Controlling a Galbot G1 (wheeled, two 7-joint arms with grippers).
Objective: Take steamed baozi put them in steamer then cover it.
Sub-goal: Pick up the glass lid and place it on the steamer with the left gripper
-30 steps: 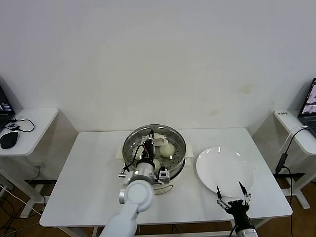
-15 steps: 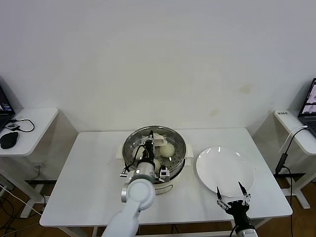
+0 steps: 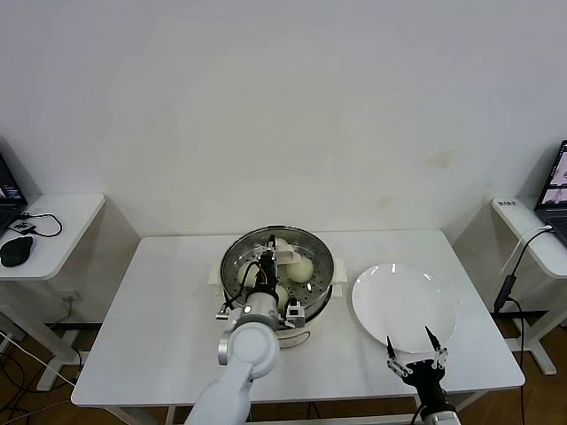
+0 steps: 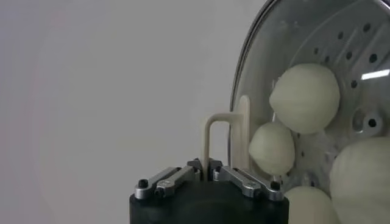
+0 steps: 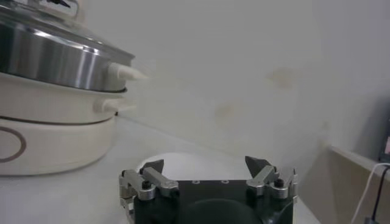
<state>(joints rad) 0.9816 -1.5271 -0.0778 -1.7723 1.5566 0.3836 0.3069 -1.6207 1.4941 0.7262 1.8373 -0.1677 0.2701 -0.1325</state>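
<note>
Not much has changed in the last second. My left arm has slid only a tiny bit up the head view. The cover point(image 4: 286, 36) sits flat on the steamer point(image 3: 227, 266), in the middle of the head view, as it did a second ago. I think the baozi step is done and the covering is almost done too.

My left gripper point(image 4: 210, 173) is right over the cover, at the bottom middle of my left wrist view. The cover's white handle point(image 4: 222, 131) stands between its fingers. I cannot tell if they squeeze it or have let go.

Through the glass I see the baozi point(image 4: 304, 97) inside.

My right gripper point(image 3: 415, 354) waits wide open and holds nothing, at the lower right, by the white plate point(image 3: 403, 301) on the worktop point(image 3: 168, 301).
</note>
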